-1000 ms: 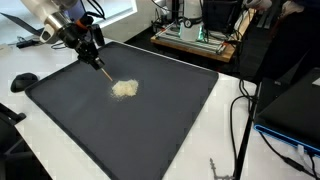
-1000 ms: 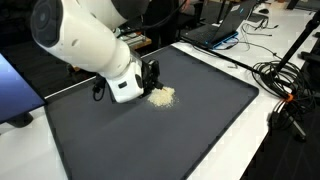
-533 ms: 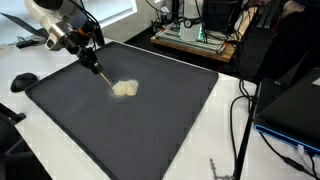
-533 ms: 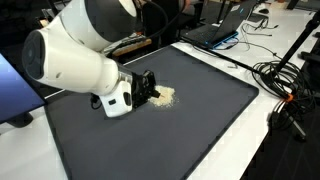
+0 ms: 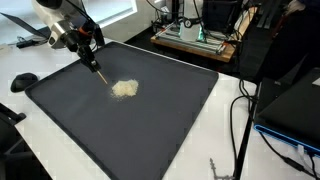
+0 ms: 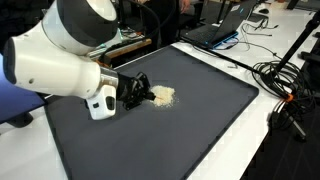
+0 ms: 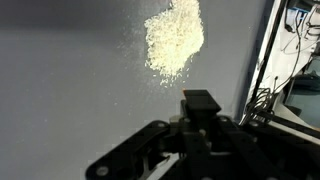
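Gripper (image 5: pixel 93 60) clenched on a thin stick (image 5: pixel 102 73), its tip just beside the pile of pale grains (image 5: pixel 125 88) near the middle of the black mat (image 5: pixel 170 115); a hard sweep could scatter grains across it.

Black mat (image 5: pixel 150 130), white table (image 5: pixel 215 140), cables (image 6: pixel 278 72)

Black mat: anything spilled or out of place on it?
Yes: a small heap of pale grains lies loose on the black mat, ragged-edged with stray specks around it in the wrist view. The gripper, shut on a thin tool, has the tip just beside the heap. Nothing else looks off.
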You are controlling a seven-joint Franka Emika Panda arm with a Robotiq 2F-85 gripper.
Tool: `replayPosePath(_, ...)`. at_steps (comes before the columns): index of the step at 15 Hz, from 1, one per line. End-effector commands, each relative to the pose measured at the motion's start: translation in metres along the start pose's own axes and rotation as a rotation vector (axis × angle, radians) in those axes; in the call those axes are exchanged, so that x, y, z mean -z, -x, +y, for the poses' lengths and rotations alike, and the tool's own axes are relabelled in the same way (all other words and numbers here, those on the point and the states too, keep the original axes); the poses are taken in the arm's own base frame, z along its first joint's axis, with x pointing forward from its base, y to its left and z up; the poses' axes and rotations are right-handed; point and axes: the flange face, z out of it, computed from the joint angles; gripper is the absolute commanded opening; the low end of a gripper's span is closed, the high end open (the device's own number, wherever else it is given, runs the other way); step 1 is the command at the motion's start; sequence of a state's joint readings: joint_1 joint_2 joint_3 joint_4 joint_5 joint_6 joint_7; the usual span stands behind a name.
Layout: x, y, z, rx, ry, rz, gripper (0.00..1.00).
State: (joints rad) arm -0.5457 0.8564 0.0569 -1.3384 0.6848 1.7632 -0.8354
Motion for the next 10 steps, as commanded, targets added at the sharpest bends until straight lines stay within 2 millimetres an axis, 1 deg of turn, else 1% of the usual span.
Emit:
replayPosePath(1, 0.005, 0.028, -0.021, -0.016, 0.006, 0.03, 0.03)
replayPosePath(3, 0.005, 0.041, -0.033, -0.027, 0.019, 0.045, 0.03)
replayPosePath(7, 0.01, 0.071, -0.051, -0.052, 0.064, 0.102, 0.03)
replayPosePath(10, 0.007, 0.097, -0.067, -0.067, 0.113, 0.14, 0.03)
